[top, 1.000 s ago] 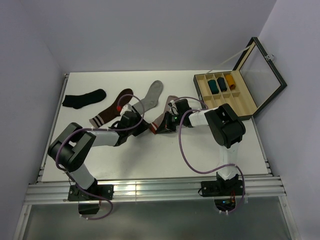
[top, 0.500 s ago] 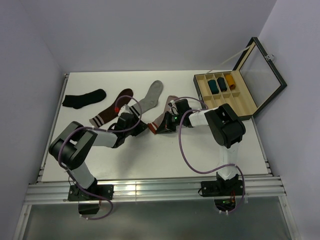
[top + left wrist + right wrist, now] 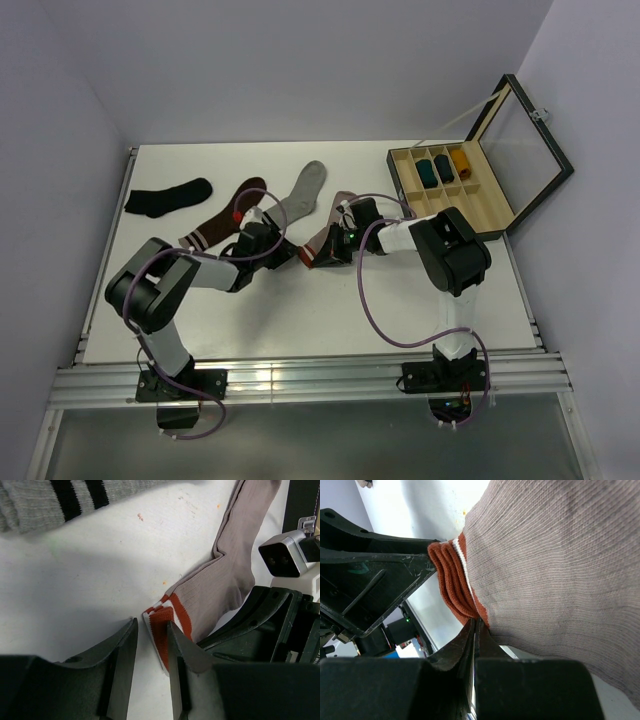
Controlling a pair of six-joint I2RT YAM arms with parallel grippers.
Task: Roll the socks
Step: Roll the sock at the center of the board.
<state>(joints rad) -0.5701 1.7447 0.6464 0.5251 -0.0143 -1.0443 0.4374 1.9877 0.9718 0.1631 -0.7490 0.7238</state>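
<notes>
Table: The white table [image 3: 330, 310] carried both arms reaching inward, and I had their wrists close together near its middle.
Left fingers: The left fingers [image 3: 127, 640] stood partly apart, low over the table, straddling the cuff end of the pink sock [image 3: 220, 585]. One finger lay against the red cuff. A strip of bare table showed between the other finger and the fabric, so I read no grip.
Right fingers: The right fingers [image 3: 475, 635] were pressed fully together, with their tips at the edge of the same cuff, coming in from the opposite side. I could not tell whether any fabric was caught.
Pink sock: It lay on the table between the two wrists, red-and-white cuff nearest and foot running away to the far right. The cuff showed several stacked folds.
Grey sock: The grey sock [image 3: 300, 192] lay flat just beyond and to the left, apart from the pink one, its dark-striped cuff near my left wrist.
Brown sock: The brown sock [image 3: 222, 218] lay further left, pale striped cuff nearest.
Black sock: The black sock [image 3: 168, 197] lay crosswise, furthest left.
Wooden box: The wooden box [image 3: 470, 205] sat at the far right with its glass lid [image 3: 530, 140] tipped back. Three rolled socks [image 3: 443, 167] sat side by side in its back compartments.
</notes>
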